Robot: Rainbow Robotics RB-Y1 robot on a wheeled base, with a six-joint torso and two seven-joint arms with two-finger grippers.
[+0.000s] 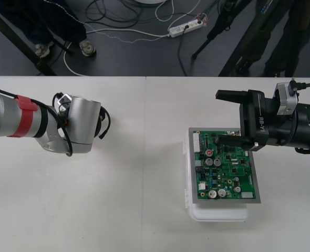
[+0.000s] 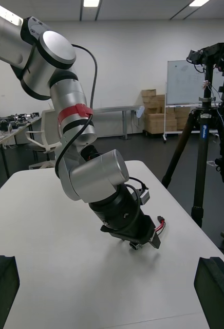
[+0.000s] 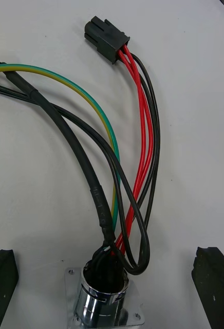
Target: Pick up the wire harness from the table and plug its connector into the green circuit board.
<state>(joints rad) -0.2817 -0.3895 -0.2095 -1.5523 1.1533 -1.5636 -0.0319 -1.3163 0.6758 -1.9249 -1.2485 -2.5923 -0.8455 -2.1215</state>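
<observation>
Left gripper (image 3: 107,253) is hovering straight over the harness (image 3: 117,154), fingers spread wide, gripping nothing. Harness is lying loose on the left of the surface (image 1: 134,210), well apart from the circuit board (image 1: 226,170) on the right, not plugged in. Right gripper (image 1: 224,117) is waiting open at the board's far edge. Handling guess: light, floppy wires, likely sagging and swinging once lifted. Metal socket (image 3: 103,300) is probably the heavy, slick end, and the black plug (image 3: 106,38) is small and rigid. Best hold looks like the metal socket.
</observation>
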